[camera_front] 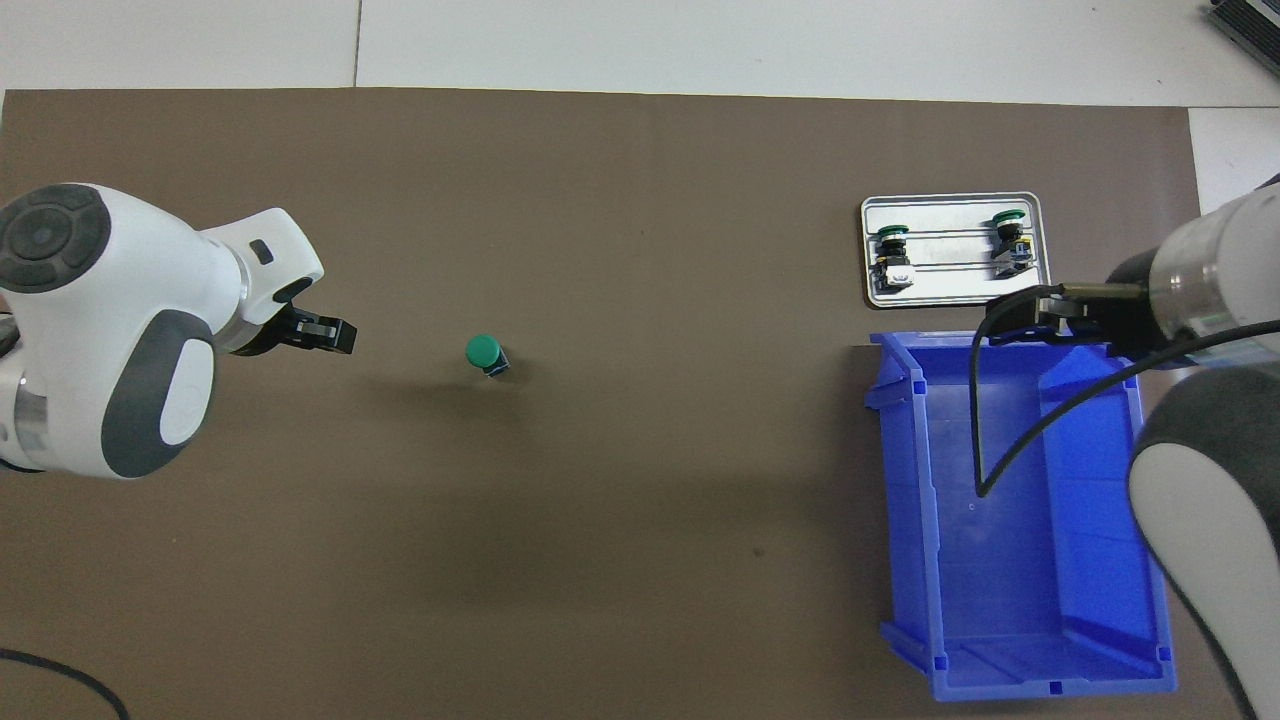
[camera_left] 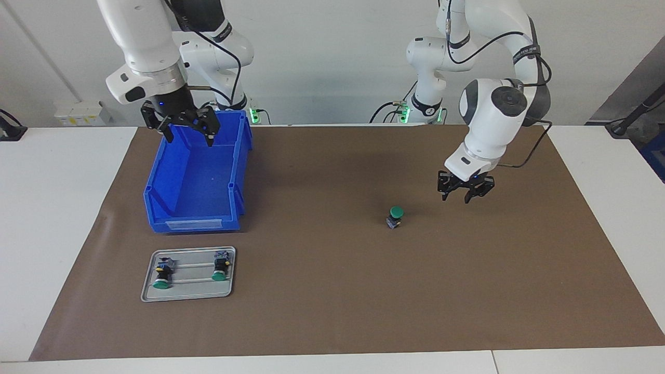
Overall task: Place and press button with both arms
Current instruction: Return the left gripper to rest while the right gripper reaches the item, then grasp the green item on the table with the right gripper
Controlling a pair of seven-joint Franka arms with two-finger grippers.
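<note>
We note a white worktop [camera_left: 62, 208] covered by a brown mat [camera_left: 332, 291] (seamed panels along one edge), a plain white wall [camera_left: 322, 62], and a white socket box [camera_left: 78, 111] at its foot.

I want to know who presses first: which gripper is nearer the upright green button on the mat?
Left. The left gripper hangs some way from the button; the right gripper is over the blue bin.

Overhead: right arm [camera_front: 1200, 520] cut off at 3–5 o'clock edge, hides bin [camera_front: 1000, 560] corner; right gripper [camera_front: 1040, 315] visible. Tray buttons [camera_front: 890, 255] too small, markings perhaps blue-yellow.
</note>
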